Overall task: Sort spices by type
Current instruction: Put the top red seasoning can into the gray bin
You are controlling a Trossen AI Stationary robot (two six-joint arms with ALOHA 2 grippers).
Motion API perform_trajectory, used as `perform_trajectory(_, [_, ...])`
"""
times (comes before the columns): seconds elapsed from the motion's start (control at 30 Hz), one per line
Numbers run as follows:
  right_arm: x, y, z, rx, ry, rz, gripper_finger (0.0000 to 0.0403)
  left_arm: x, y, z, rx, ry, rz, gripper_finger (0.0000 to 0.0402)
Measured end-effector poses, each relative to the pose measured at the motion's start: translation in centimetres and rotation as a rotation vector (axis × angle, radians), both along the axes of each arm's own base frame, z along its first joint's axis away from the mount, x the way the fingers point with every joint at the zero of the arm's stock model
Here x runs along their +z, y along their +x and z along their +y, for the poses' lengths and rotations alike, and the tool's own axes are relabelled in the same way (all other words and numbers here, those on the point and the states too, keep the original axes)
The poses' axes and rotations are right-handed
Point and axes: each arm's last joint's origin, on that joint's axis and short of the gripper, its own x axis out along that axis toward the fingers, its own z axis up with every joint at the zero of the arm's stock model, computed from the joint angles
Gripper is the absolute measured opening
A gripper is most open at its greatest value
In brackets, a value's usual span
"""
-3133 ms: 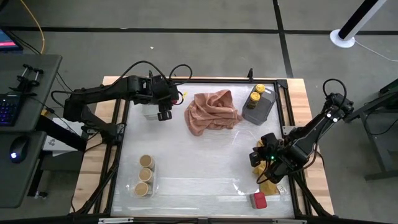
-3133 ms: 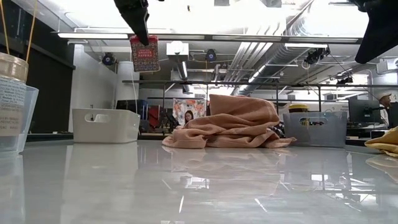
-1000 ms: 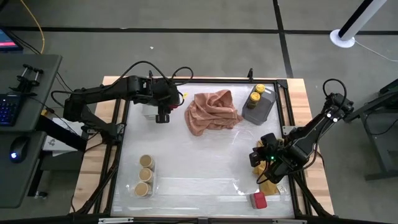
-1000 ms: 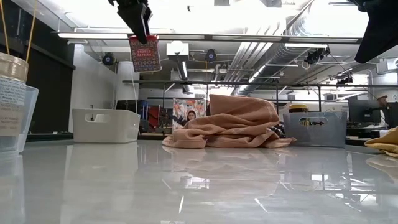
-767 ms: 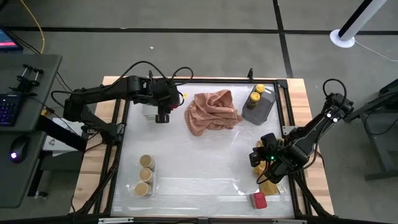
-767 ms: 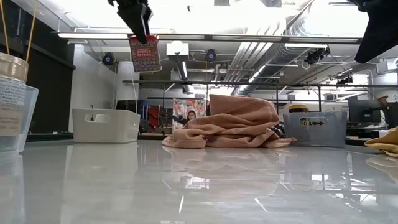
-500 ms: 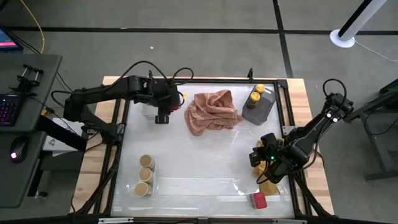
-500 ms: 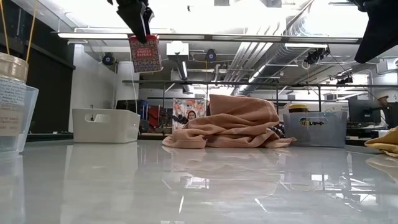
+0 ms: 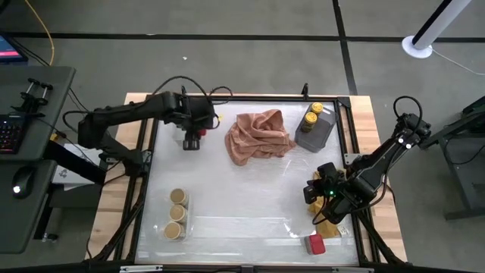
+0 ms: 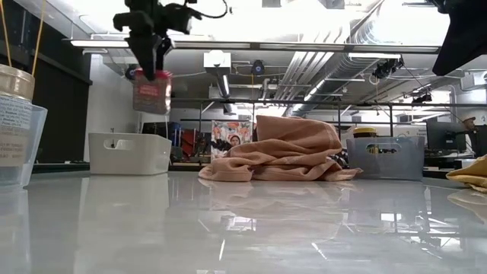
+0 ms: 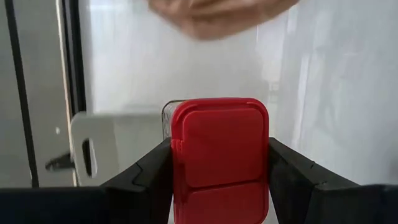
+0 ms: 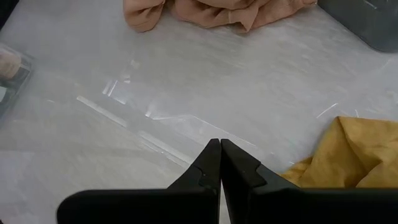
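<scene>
Shifted leftward since earlier, left gripper (image 11: 219,168) clamps a boxy red-lidded spice container (image 11: 219,158) at upper left; right gripper (image 12: 219,163) shut.

One red spice box (image 11: 220,160) hung upright in the air; another (image 9: 316,243) lay front-right. Three tan-lidded jars (image 9: 177,211) (in a row) sat front-left; two yellow-lidded jars (image 9: 312,115) back-right.

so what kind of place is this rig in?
Looks like a robotics lab or workshop: exposed ceiling ducts and strip lights in the low view, a bare concrete floor, and a desk with a keyboard beside the table.
</scene>
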Motion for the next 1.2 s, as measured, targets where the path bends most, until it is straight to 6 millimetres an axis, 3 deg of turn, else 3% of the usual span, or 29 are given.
perform_trajectory(0.23, [0.0, 0.0, 0.0, -0.003, 0.005, -0.004, 0.0001, 2.2, -3.8, 2.6, 0.097, -0.075, -0.107, 0.0179])
perform_trajectory(0.3, [0.0, 0.0, 0.0, -0.003, 0.006, -0.005, 0.0001, 2.0, -4.6, 3.3, 0.13, -0.063, -0.126, 0.0179])
perform_trajectory(0.43, [0.0, 0.1, 0.1, -0.003, 0.013, -0.013, 0.0001, 0.0, -5.7, 4.3, 0.183, -0.077, -0.163, 0.0179])
perform_trajectory(0.73, [0.1, 0.3, 0.3, -0.011, 0.037, -0.035, 0.0001, -5.7, -5.7, 4.8, 0.169, -0.063, -0.122, 0.0179])
perform_trajectory(1.2, [0.1, 0.5, 0.5, -0.027, 0.07, -0.065, 0.0001, -9.2, -5.8, 4.6, 0.059, -0.128, -0.147, 0.0179])
